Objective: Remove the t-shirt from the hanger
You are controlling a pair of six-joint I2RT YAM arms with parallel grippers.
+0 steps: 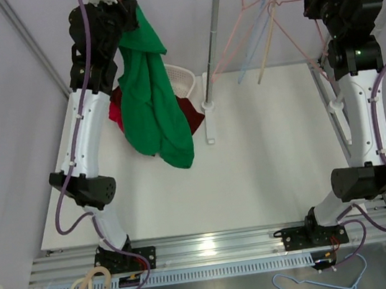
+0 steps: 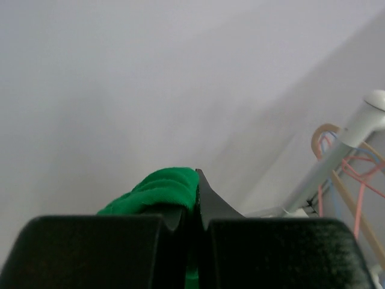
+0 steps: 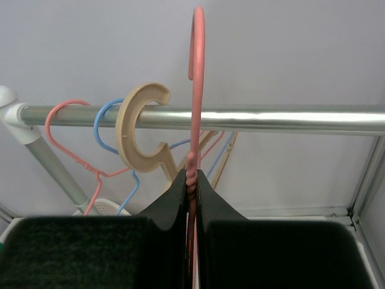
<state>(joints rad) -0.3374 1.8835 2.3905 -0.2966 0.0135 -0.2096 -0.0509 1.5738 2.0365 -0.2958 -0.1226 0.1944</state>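
T-shirt (image 1: pixel 152 107), green, is hanging in a long limp bundle from the left gripper (image 2: pixel 197 180), which is pinching a fold of it with its jaws closed tight, high above the left side of the table (image 1: pixel 269 169). No hanger is showing inside the cloth in the overhead view. The right gripper (image 3: pixel 194 177) is clamping the neck of a pink hanger (image 3: pixel 195 72), jaws narrowed onto the wire. It is holding the hanger upright just in front of the rail (image 3: pixel 271 118), with the hook rising above the bar and seemingly not resting on it. Spare hangers (image 3: pixel 127 138) are dangling from the rail. Judging by this, the separation is looking done: the two are well apart, one in each arm. What is remaining is probably laying the cloth down, perhaps toward the basket (image 1: pixel 182 79) behind it, and hooking the pink hanger on the rail.
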